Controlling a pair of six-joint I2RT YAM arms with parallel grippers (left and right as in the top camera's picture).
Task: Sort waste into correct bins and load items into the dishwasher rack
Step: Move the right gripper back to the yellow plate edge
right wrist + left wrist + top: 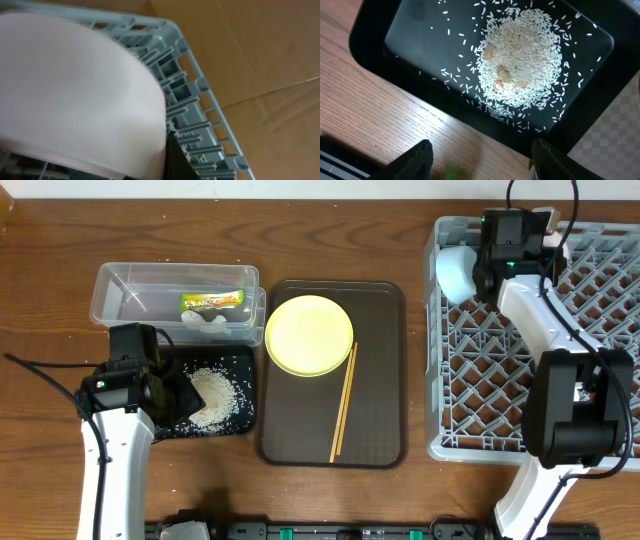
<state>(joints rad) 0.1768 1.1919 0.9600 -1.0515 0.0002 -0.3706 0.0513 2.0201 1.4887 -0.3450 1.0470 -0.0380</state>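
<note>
One slip looks likely: the right gripper [477, 268], clamped shut on the pale bowl to the right of the light blue one at the dishwasher rack's [432, 380] far-left corner, could release it over the edge, while the left gripper [482, 162] hangs open and empty by the black tray [415, 45] of rice [525, 55].

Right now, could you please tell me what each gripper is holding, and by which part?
The right gripper pinches the pale round bowl, apparently by its rim; the left gripper is open and empty above the shallow black tray.
</note>
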